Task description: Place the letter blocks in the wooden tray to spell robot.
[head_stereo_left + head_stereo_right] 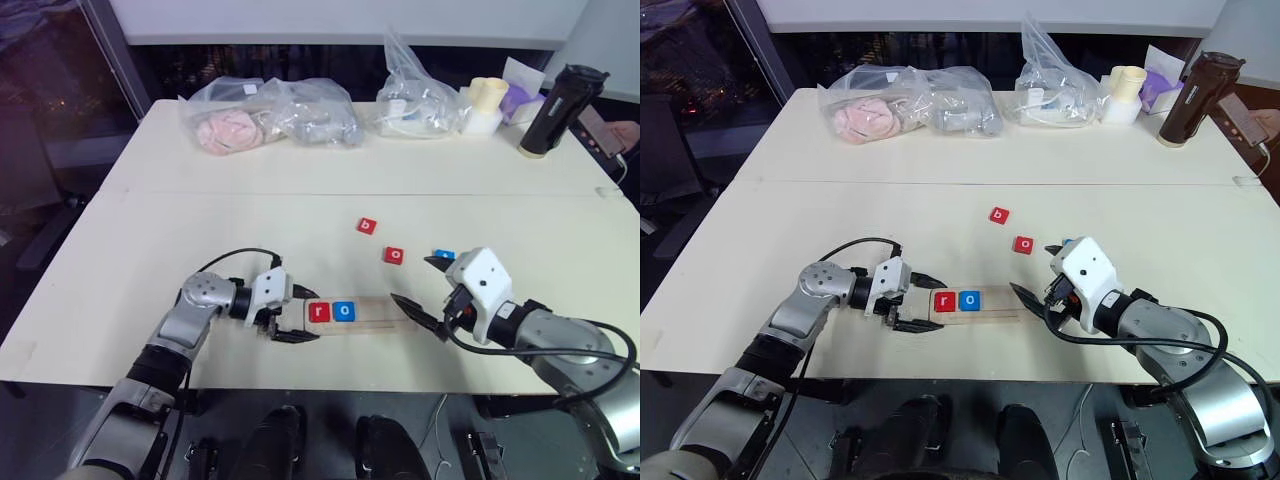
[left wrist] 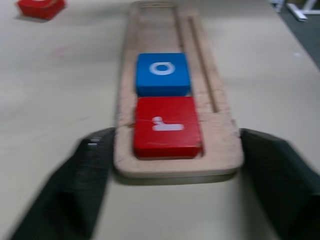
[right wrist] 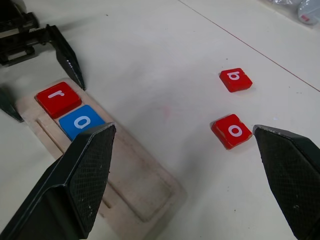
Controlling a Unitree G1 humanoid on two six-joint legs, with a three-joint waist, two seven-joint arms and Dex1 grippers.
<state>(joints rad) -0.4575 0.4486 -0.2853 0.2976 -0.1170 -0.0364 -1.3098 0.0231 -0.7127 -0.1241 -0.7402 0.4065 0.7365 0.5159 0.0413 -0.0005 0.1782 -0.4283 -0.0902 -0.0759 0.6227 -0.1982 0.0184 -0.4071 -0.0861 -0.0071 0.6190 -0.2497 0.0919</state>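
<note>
The tray [image 1: 362,313] lies on the counter [image 1: 200,220] between the two tools, red r [image 1: 320,311] and blue o [image 1: 344,311] seated at its end nearest the left tool [image 1: 300,315], whose fingers stand apart, straddling that end. Red b [image 1: 367,226], red o [image 1: 394,255] and a blue block [image 1: 444,255] lie loose near the right tool [image 1: 420,293], spread wide and empty.

Your two head eyes look forward and down over the table [image 1: 150,230] from above. Your left wrist camera sits low and close at the wooden tray [image 2: 222,150] end, looking along it. Your right wrist camera looks across the same tray [image 3: 145,195] from farther
</note>
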